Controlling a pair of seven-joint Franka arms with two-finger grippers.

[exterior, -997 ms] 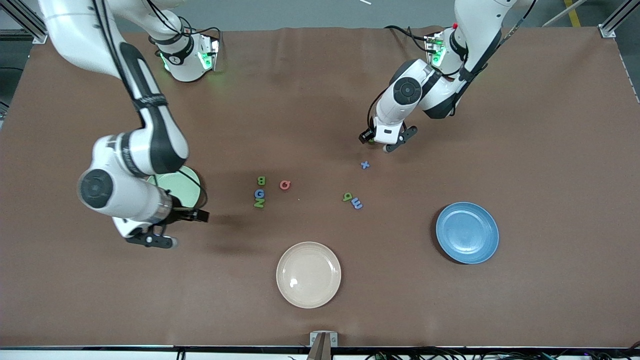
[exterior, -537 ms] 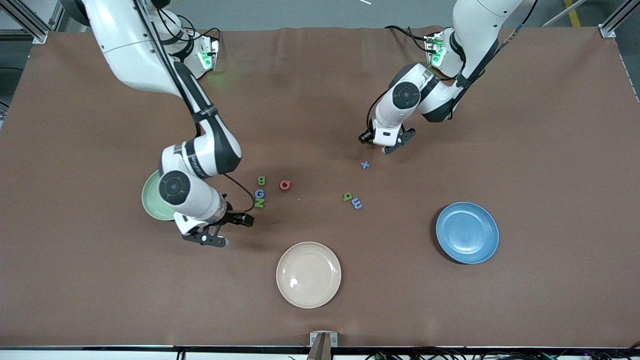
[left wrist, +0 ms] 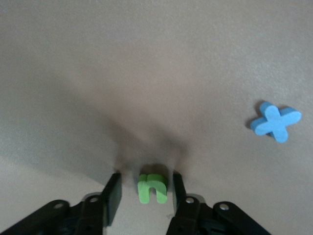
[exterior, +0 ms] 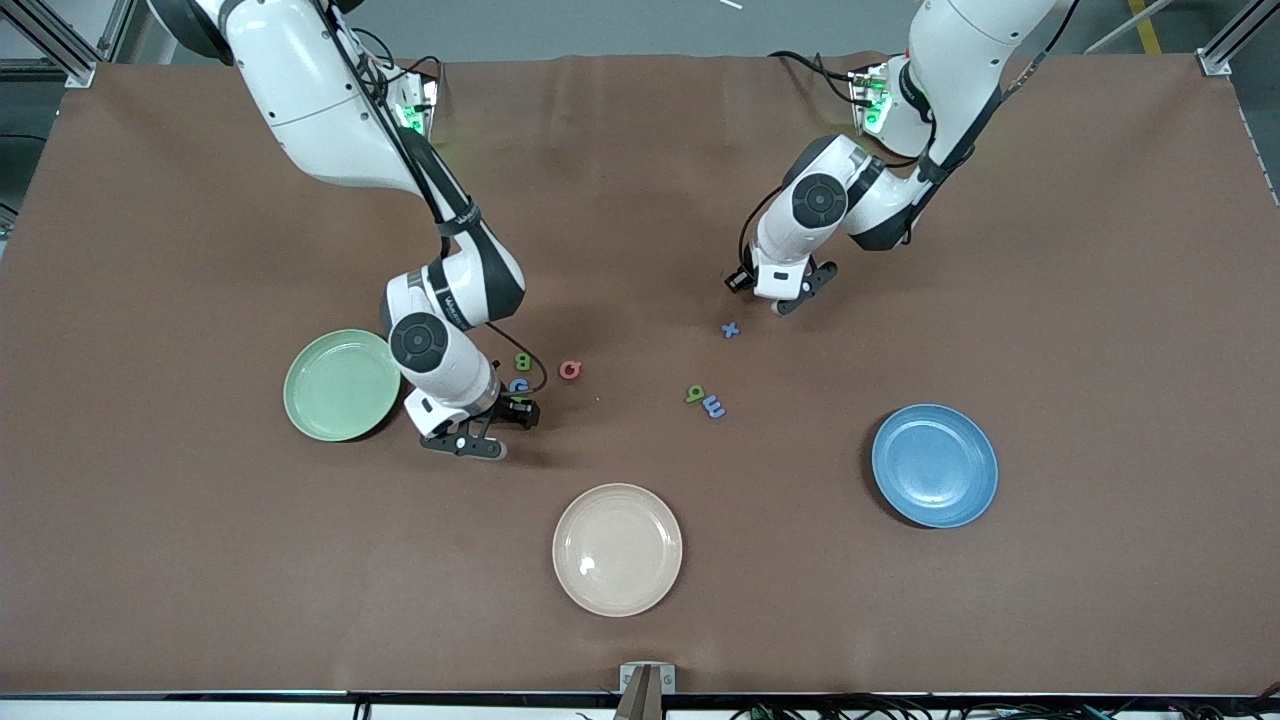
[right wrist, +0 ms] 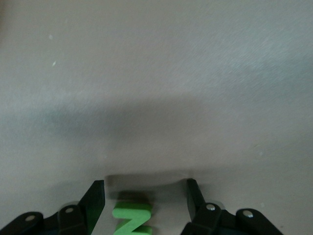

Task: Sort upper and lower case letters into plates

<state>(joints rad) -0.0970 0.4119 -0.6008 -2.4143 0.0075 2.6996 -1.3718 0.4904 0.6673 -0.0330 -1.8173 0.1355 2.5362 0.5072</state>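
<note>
The right arm reaches out from its base in a long bend, elbow raised, wrist turned down, and its right gripper [exterior: 478,432] sits low at the table surface with the fingers [right wrist: 95,198] spread apart and not pressing on anything. The left arm is folded more tightly, forearm angled down from a high elbow. Its left gripper [exterior: 785,295] is also low at the table, fingers [left wrist: 113,193] apart with a clear gap on each side.
</note>
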